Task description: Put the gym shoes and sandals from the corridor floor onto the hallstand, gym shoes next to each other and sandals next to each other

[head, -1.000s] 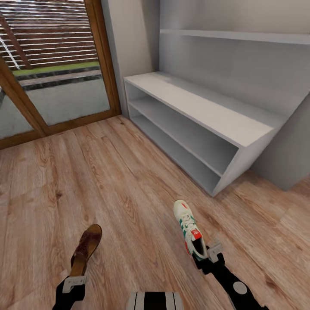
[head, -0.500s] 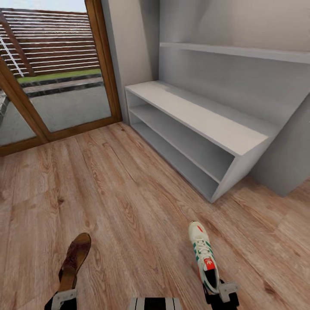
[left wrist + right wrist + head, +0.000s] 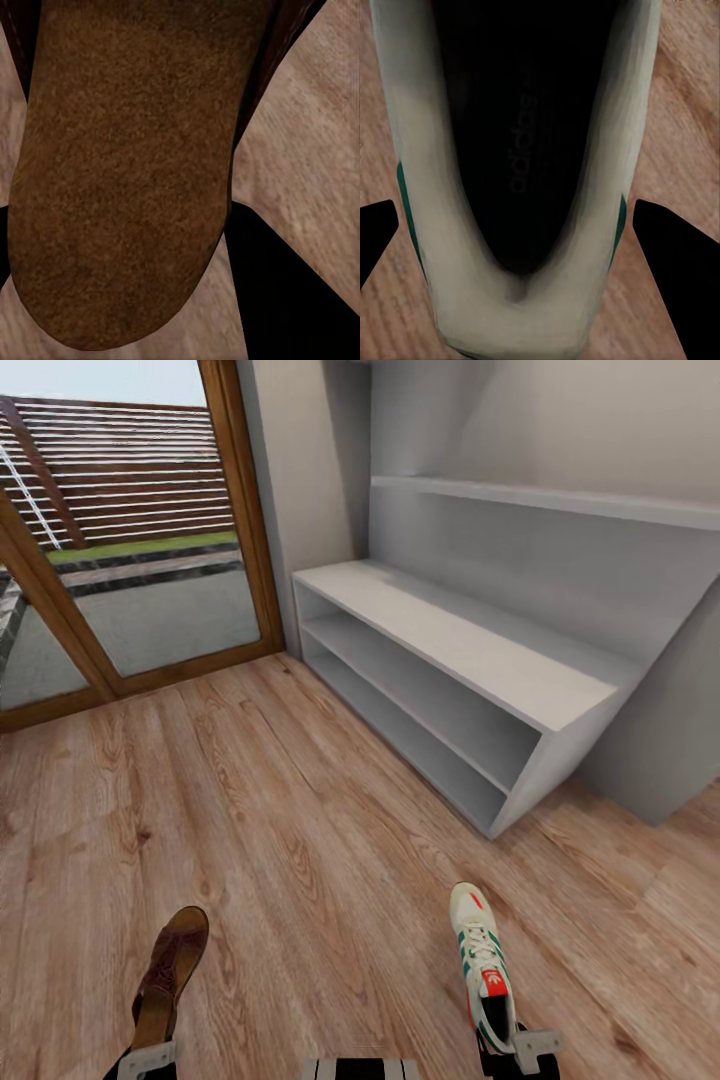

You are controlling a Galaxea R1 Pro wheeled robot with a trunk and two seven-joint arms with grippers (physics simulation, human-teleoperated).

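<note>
left pincer (image 3: 148, 1057) clamps a sandal (image 3: 170, 972) by its heel, right pincer (image 3: 520, 1050) a gym shoe (image 3: 483, 968). since a second ago both dropped toward the view's bottom edge; hallstand (image 3: 470, 660) no nearer, unloaded, so placing comes next.

The flat dark-brown leather sandal (image 3: 170, 975) has a tan insole. The white lace-up sneaker (image 3: 483, 966) carries green stripes and red-orange marks. The plank floor (image 3: 300, 840) is light-brown wood-grain; the open shelf bench (image 3: 470, 660) is pale grey.

gym shoe (image 3: 483, 975) white/green, held aloft | sandal (image 3: 170, 975) brown, held aloft | hallstand (image 3: 470, 660) grey
</note>
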